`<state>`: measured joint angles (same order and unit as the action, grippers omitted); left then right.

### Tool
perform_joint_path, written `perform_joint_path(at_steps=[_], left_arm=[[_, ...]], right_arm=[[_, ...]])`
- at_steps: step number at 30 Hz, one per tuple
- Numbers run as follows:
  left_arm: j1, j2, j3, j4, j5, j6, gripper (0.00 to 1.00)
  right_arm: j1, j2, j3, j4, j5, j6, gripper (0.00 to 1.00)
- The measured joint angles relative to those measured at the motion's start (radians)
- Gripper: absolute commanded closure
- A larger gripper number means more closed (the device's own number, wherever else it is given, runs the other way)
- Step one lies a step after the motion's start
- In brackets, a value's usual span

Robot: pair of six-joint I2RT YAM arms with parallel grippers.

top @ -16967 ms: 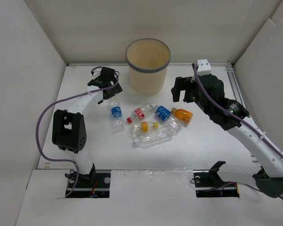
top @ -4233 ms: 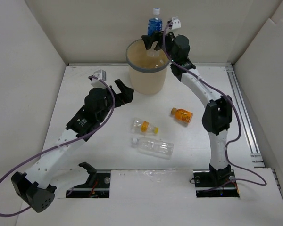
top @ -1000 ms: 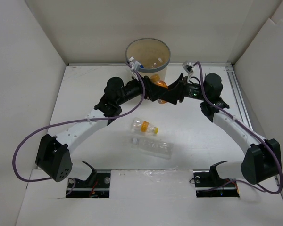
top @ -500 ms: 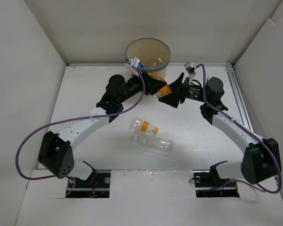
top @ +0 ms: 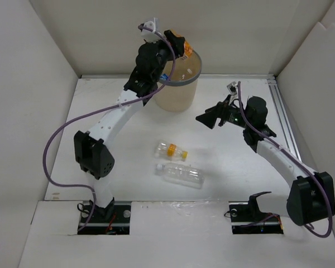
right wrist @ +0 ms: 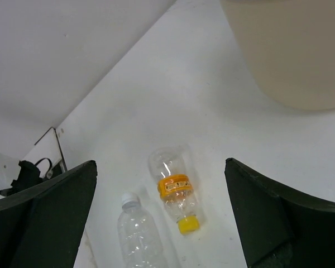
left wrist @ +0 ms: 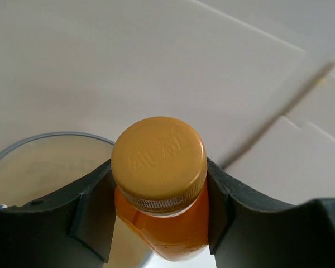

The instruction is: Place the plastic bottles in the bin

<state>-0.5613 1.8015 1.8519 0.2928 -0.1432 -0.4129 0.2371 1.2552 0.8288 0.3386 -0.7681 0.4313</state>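
Left end effector [top: 177, 44] above bin [top: 178, 98], gripping bottle [left wrist: 159, 159]

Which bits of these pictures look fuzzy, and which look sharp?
Left wrist view: the orange bottle and its cap are sharp, and the bin rim behind them is soft. Right wrist view: the right gripper's fingers at the sides are fuzzy, while the yellow-capped bottle and the unlabelled bottle look fairly clear. Top view: even light, soft shadows.
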Motion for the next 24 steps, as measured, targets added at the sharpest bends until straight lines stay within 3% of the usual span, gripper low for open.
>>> perform_joint_path(at_steps=[1,4,5,11,18,24], left_arm=[[0.004,0.042,0.045,-0.014,-0.024,0.013,0.76],[0.014,0.158,0.139,-0.060,-0.094,0.045,0.25],[0.014,0.194,0.170,-0.087,-0.116,0.055,0.00],[0.025,0.362,0.361,-0.213,-0.179,0.084,0.00],[0.027,0.328,0.383,-0.273,-0.158,0.109,0.00],[0.026,0.057,0.102,-0.315,-0.139,0.090,0.00]], right_arm=[[0.008,-0.016,-0.002,-0.026,0.011,-0.017,0.00],[0.073,-0.071,0.008,-0.120,0.055,-0.099,0.00],[0.107,-0.087,0.017,-0.159,0.084,-0.128,0.00],[0.359,-0.106,0.063,-0.359,0.301,-0.279,0.00],[0.549,0.005,0.074,-0.504,0.546,-0.376,0.02],[0.576,0.115,0.081,-0.537,0.645,-0.406,0.03]])
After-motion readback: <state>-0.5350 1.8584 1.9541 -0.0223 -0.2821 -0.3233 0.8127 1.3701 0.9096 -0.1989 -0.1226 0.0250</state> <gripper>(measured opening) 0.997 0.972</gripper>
